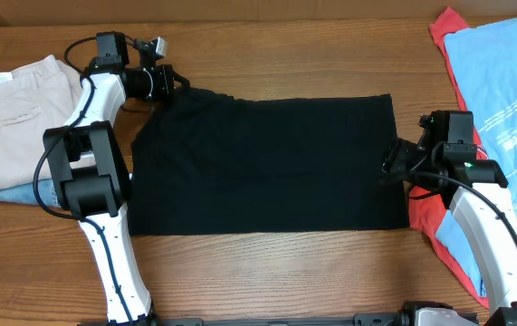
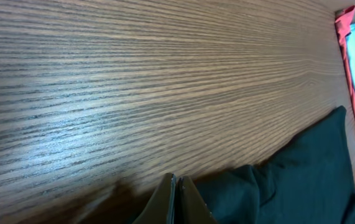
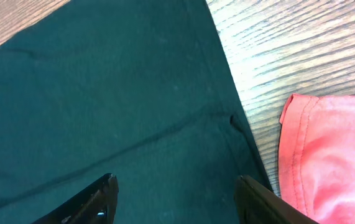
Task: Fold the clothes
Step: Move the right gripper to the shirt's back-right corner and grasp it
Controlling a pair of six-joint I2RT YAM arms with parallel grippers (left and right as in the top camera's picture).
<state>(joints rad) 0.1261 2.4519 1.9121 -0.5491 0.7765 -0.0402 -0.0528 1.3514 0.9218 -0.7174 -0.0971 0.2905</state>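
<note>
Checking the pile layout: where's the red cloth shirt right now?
In the overhead view, the red cloth shirt lies on the right side, mostly under the light-blue printed shirt, just right of the black cloth T-shirt.

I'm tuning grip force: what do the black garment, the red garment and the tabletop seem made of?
The flat black garment: soft matte knit cloth, probably cotton; it lies limp with faint creases. The red garment: similar soft fabric, a stitched hem along its edge. The brown tabletop: wood or wood-look laminate, semi-gloss; streaked grain with a light sheen.
</note>
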